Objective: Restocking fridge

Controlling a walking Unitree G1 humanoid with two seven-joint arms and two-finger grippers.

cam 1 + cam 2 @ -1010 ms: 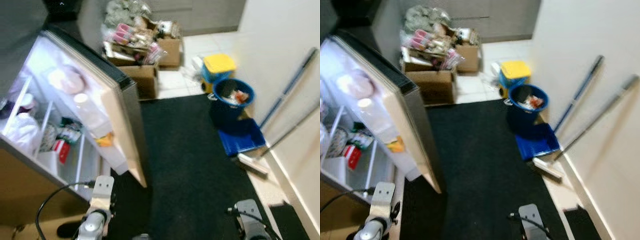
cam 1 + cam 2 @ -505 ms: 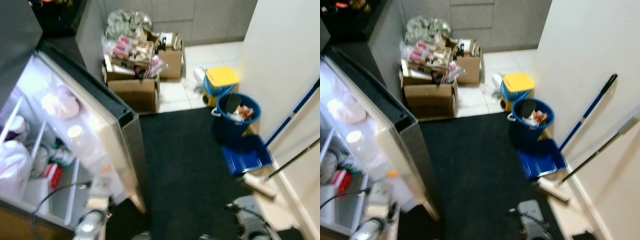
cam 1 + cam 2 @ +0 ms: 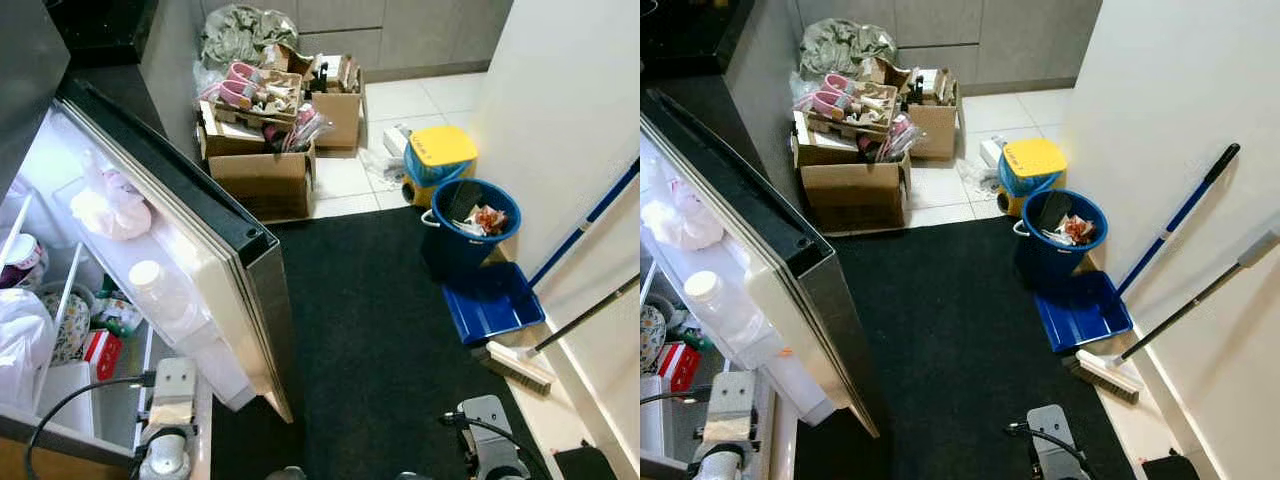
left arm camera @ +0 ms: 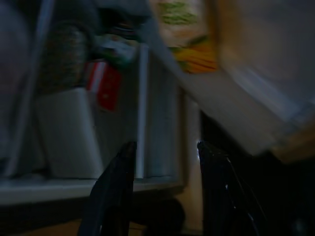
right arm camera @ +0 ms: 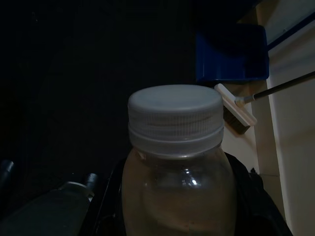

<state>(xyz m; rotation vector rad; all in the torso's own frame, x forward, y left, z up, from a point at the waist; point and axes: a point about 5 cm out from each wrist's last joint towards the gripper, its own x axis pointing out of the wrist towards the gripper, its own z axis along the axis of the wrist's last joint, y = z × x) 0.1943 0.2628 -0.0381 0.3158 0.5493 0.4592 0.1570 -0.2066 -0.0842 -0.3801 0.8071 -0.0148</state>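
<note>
The fridge stands open on the left, its door (image 3: pixel 235 250) swung out toward the black mat. A white-capped bottle (image 3: pixel 158 288) and a pale bag (image 3: pixel 110 205) sit in the door shelves. Inside are a red carton (image 3: pixel 101 350), a bowl and a white bag. My left arm (image 3: pixel 172 395) is low in front of the fridge. My left gripper (image 4: pixel 165 147) is open and empty, facing the lower shelves. My right arm (image 3: pixel 487 425) hangs low over the mat. My right gripper (image 5: pixel 177 206) is shut on a clear bottle with a white cap (image 5: pixel 174 118).
Cardboard boxes (image 3: pixel 262 175) full of goods stand beyond the fridge door. By the right wall are a blue bucket (image 3: pixel 470 215), a yellow-lidded container (image 3: pixel 440 150), a blue dustpan (image 3: pixel 490 305) and a broom (image 3: pixel 515 365). The black mat (image 3: pixel 370 330) covers the middle floor.
The head camera has swung and steadied, so the whole picture has shifted and sharpened. Both arms stay low at the bottom edge. No object has visibly moved.
</note>
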